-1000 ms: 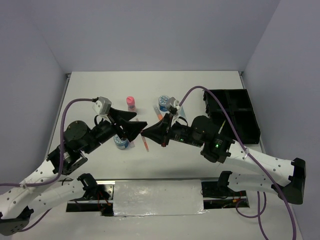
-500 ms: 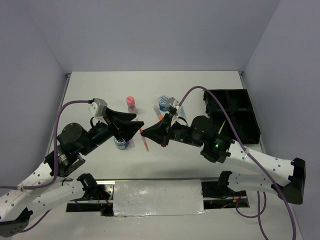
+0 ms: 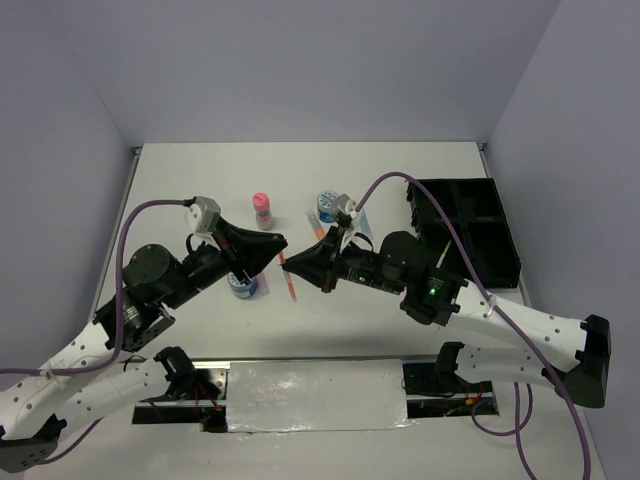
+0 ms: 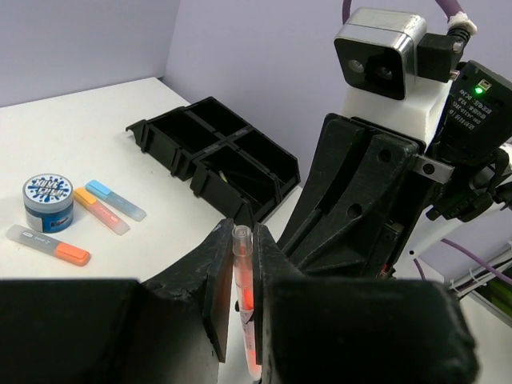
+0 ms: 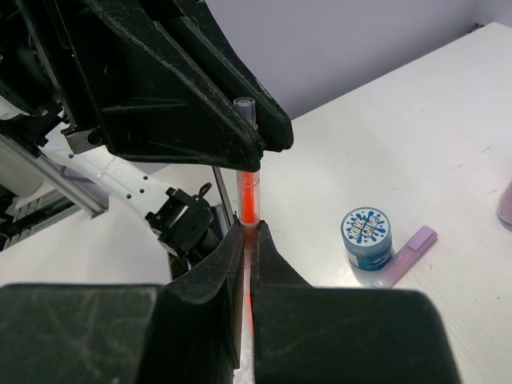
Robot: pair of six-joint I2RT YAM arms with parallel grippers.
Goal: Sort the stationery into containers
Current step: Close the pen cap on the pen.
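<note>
Only wrist views resolve grip: left fingers (image 4: pixel 218 280), right fingers (image 5: pixel 226 260) both clamped on same orange pen (image 4: pixel 243 292).

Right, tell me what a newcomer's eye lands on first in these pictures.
The two grippers meet tip to tip over the middle of the table: the left gripper and the right gripper both clamp one thin orange pen between them. After that, the black organiser tray at the table's right edge, and the pink bottle standing farther back.
</note>
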